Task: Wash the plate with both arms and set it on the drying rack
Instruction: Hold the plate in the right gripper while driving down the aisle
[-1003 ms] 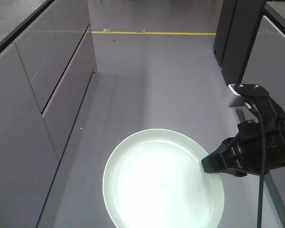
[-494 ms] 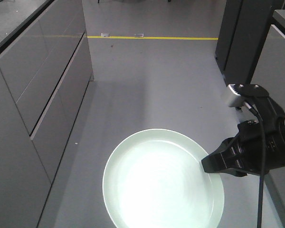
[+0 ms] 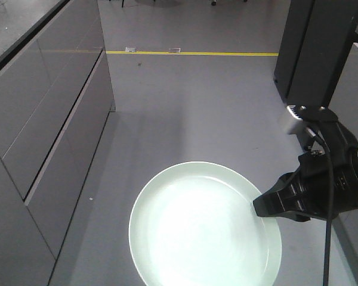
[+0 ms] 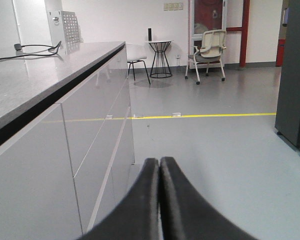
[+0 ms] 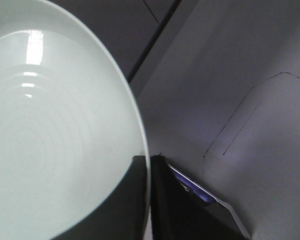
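Note:
The pale mint-green plate (image 3: 200, 229) is held face up in the air over the grey floor, low in the front view. My right gripper (image 3: 258, 210) is shut on its right rim. The right wrist view shows the plate (image 5: 50, 130) filling the left side, with its thin rim clamped between the two black fingers (image 5: 162, 200). My left gripper (image 4: 159, 162) is shut and empty, pointing along the floor beside a grey cabinet run; it does not show in the front view. The drying rack is out of view.
Grey cabinets with a dark counter edge (image 3: 42, 113) line the left side. Dark tall units (image 3: 310, 47) stand at the right. A yellow floor line (image 3: 191, 53) crosses ahead. Chairs and a small round table (image 4: 162, 57) stand far off.
The floor line and cabinets have slid down and nearer in the front view, so the base has rolled forward. The plate and right gripper keep the same place in the frame.

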